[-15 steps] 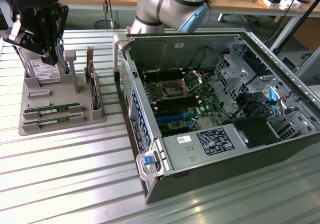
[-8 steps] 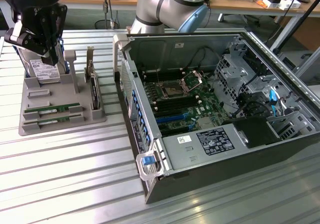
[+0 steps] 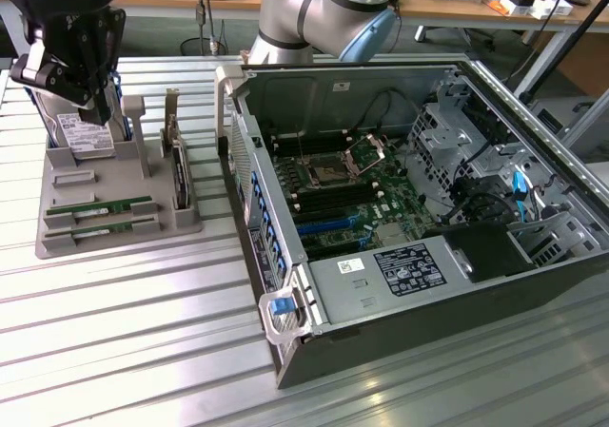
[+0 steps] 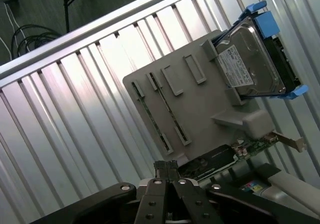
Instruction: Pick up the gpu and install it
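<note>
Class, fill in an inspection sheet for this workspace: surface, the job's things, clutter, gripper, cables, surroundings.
Surface: ribbed metal table bearing a grey tray and an open computer case.
Job's things: gpu, an upright dark card, sits in the tray; motherboard exposed in the case.
Clutter: hard drive in blue rails and two green memory sticks, all in the tray.
Gripper: gripper shut, empty, over the tray near the hard drive.
Cables: black cable and blue cable inside the case; floor cables.
Surroundings: desk behind the table.
</note>
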Robot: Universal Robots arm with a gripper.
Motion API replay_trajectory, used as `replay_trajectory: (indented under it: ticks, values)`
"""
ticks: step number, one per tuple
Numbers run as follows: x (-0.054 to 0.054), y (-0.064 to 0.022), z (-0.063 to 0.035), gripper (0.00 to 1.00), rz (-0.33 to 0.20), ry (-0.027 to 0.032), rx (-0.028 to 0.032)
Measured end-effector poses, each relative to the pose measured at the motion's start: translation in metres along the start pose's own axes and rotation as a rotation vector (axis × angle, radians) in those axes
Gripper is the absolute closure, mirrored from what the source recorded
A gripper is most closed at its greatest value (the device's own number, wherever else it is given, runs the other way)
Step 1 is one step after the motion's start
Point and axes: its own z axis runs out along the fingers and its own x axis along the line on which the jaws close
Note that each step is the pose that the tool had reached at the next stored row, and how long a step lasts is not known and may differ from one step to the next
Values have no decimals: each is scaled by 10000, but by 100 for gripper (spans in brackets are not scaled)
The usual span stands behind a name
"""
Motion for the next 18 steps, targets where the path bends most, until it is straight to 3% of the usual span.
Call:
replay_trajectory:
  ticks: [18]
  values:
    - [0,0,0,89,-1279,57,-32]
